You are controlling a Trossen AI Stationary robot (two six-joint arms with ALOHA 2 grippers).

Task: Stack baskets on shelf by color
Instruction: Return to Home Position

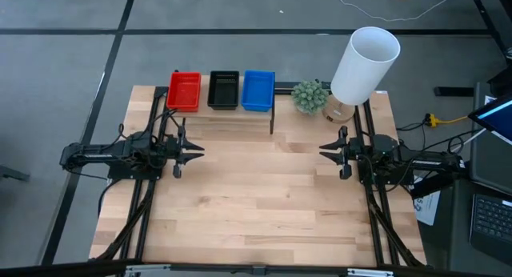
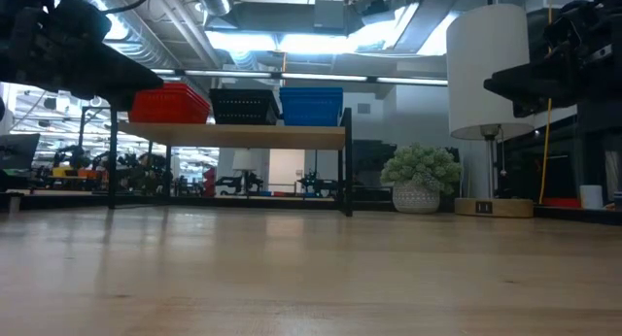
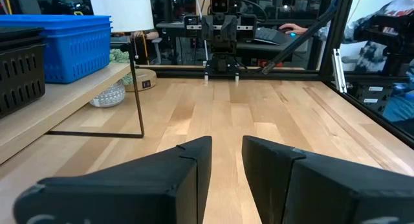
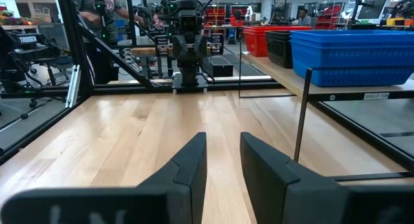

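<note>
Taking the high view as a clock face, the left gripper [image 1: 192, 152] sits at 9 o'clock over the table [image 1: 256, 221], pointing in toward the centre. Its wrist view shows its two fingers [image 3: 187, 175] a narrow gap apart with only bare wood beyond them, so it is slightly parted and carries nothing.

The shelf [image 2: 233, 136] runs along the far edge from about 11 to 12 o'clock. On its plank, from left to right, stand the red stack [image 1: 184, 91], the black stack [image 1: 223, 90] and the blue stack [image 1: 258, 90], side by side with one colour to each pile. The low view shows all three resting level on the plank. How many baskets each pile holds cannot be counted from here, but no basket shows anywhere off the shelf.

Just beside the shelf's right end, near 1 o'clock, are a small plant [image 1: 310, 96] and a white lamp [image 1: 364, 61].

At 3 o'clock the right gripper [image 1: 328, 152] faces the left one across the table, well apart from it. Its fingers [image 4: 187, 166] are likewise a little apart and empty.

As I judge it, the sorting is done and the step in hand is the retreat to the rest pose, which both arms appear to be at or close to. The next move asks for very little: settle both arms where they are, grasp nothing, and stay away from the shelf's thin legs and the lamp.
</note>
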